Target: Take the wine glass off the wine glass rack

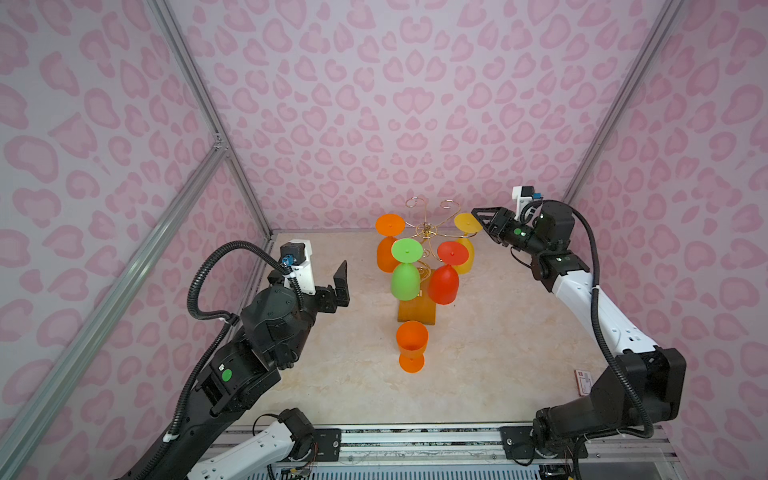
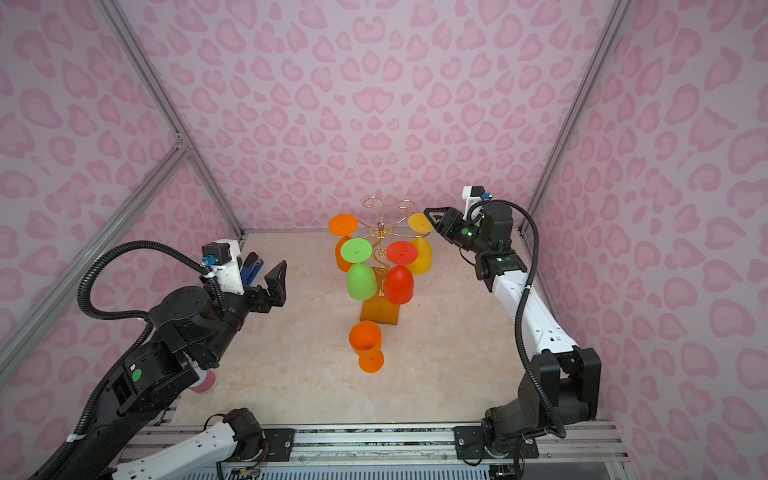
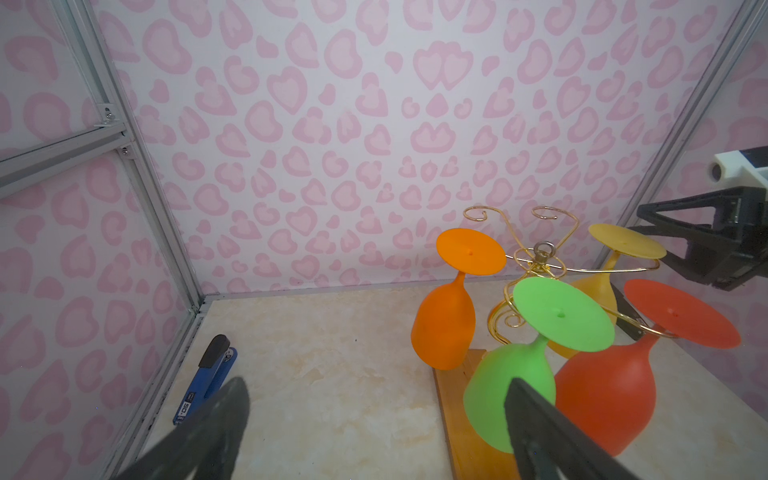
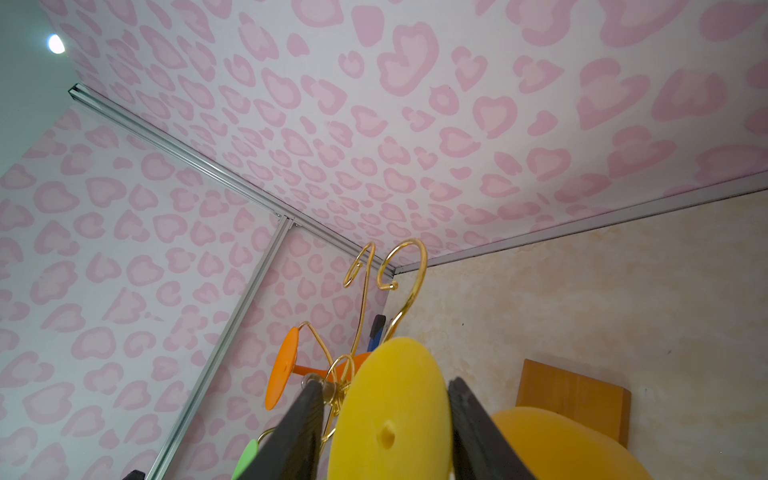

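The wine glass rack (image 1: 417, 312), gold wire on a wooden base, stands mid-table in both top views. Upside down from its arms hang an orange wine glass (image 1: 387, 249), a green one (image 1: 405, 280), a red one (image 1: 444, 284) and a yellow one (image 1: 466, 249). My right gripper (image 1: 480, 224) has reached the yellow glass's round foot (image 4: 390, 411). Its fingers flank the foot, with a thin gap on one side where gold wire shows. My left gripper (image 1: 341, 286) hovers wide open left of the rack, holding nothing (image 3: 376, 386). Another orange wine glass (image 1: 411, 347) stands upright in front of the base.
A blue stapler (image 3: 208, 382) lies by the left wall near the back corner. A pink cup (image 2: 205, 382) peeks out under the left arm. A small red and white card (image 1: 584, 380) lies near the right arm's base. Two back arms of the rack (image 1: 415, 203) hold nothing.
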Motion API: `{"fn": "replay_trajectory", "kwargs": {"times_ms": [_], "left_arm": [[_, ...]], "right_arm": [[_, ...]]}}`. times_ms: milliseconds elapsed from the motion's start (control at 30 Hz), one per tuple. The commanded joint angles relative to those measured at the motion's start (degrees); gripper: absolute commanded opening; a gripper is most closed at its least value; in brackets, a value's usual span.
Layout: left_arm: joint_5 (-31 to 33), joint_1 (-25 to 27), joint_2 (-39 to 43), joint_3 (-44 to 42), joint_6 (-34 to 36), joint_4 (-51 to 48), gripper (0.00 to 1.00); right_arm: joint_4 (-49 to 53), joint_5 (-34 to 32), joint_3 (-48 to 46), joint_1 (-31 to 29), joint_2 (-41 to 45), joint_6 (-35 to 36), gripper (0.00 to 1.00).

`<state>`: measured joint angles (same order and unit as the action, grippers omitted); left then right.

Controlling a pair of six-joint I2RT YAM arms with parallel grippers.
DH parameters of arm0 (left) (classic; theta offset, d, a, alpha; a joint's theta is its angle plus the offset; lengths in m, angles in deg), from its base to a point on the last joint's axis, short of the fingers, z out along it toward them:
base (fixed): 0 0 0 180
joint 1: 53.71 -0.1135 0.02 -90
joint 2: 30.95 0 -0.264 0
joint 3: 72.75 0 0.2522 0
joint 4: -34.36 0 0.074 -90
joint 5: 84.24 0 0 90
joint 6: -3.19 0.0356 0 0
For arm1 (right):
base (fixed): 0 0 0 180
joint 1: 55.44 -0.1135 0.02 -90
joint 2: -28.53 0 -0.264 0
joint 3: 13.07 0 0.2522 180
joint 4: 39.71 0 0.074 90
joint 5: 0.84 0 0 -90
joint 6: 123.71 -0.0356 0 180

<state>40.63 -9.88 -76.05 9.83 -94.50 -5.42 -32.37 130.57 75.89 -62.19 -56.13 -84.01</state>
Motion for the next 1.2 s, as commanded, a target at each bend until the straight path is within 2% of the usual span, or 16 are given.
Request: {"fn": "replay_trajectory", "kwargs": {"times_ms": [0, 133, 300, 733, 1000, 1167], "left_arm": [[-0.81, -0.06, -0.29, -0.09, 0.03, 1.59, 0.97], [-1.36, -0.15, -0.93, 0.07, 0.12, 1.24, 0.97], [-1.63, -0.19, -1.41, 0.23, 0.13, 1.32, 0.97], [-1.95, -0.54, -1.87, 0.18, 0.48, 1.43, 0.97], [-2.57, -0.68, -3.29, 0.79, 0.66, 1.5, 0.97], [-2.92, -0.68, -3.82, 0.97, 0.7, 1.59, 0.97]], "right_arm": [[0.96, -0.19, -0.66, -0.02, 0.49, 1.26, 0.43], [1.17, -0.1, -1.36, -0.02, 0.93, 1.3, 0.37], [2.02, 0.43, -1.27, 0.02, 0.74, 1.44, 0.35], [1.76, 1.46, -1.45, 0.22, 0.68, -0.79, 0.03], [-0.45, 3.17, -2.52, 1.85, 1.36, -3.82, 0.0], [-10.29, 6.02, -5.77, 3.46, 1.64, -11.68, 0.0]]}}
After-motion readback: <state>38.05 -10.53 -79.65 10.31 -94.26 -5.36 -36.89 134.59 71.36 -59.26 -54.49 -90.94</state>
